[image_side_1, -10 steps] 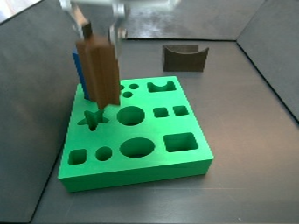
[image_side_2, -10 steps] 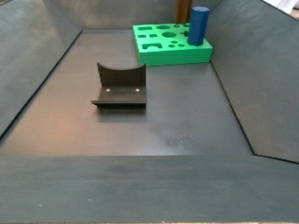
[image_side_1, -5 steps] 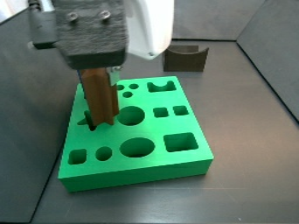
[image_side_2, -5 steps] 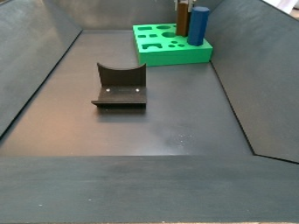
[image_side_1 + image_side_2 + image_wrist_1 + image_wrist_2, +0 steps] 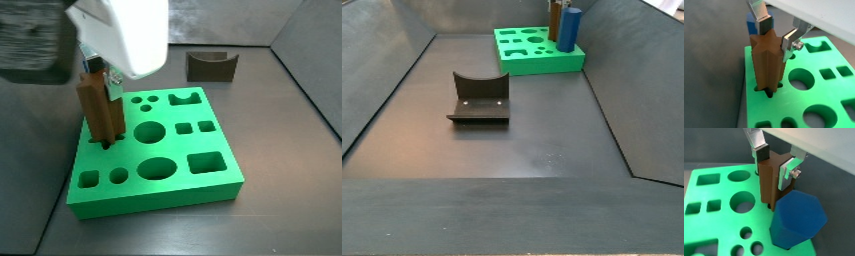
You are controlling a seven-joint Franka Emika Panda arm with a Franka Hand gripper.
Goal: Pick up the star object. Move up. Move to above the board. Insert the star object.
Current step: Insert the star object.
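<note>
The insertion step is in hand: the gripper [image 5: 776, 31] is clamped on the star object [image 5: 768, 62], whose foot is over the star hole [image 5: 769, 92] of the board [image 5: 827, 92] beside the blue prism [image 5: 799, 218], so next I judge it needs a turn to line up with the hole, a straight push down, then release.

I count one silver two-finger gripper [image 5: 777, 33] above one bright green board [image 5: 187, 170], one brown fluted star object [image 5: 767, 62], one blue hexagonal prism [image 5: 799, 223], one dark brown arch-shaped block [image 5: 478, 97].
</note>
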